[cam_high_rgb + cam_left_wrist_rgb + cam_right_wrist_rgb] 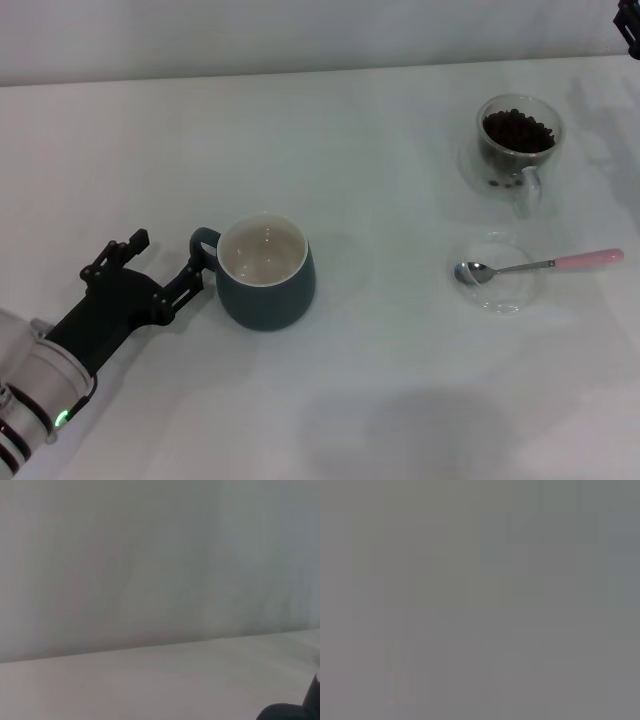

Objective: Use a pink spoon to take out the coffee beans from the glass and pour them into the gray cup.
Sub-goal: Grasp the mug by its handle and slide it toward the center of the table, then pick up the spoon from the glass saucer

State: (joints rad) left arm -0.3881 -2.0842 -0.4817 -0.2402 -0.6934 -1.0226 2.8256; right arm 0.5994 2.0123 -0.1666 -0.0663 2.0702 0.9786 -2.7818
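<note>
Left gripper (165, 265) low beside the gray cup (265, 273), jaws spread wide, one finger at the cup's handle, pink spoon (535, 266) right of the cup, bowl in a clear glass dish (497, 272), beyond it the glass (518, 143) holding coffee beans (518, 130), right gripper (630, 25) far right, jaws unclear.

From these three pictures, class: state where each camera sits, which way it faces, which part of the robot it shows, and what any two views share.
Head view: on the robot's head, looking forward and down at the white table; shows the left hand beside the gray cup, plus the glass and pink spoon.
Left wrist view: on the left arm's wrist, facing along the table toward a plain wall; a dark shape at one corner, unidentifiable.
Right wrist view: on the right arm's wrist; uniformly gray, nothing discernible.
Shared: head and left wrist views both show the table.
</note>
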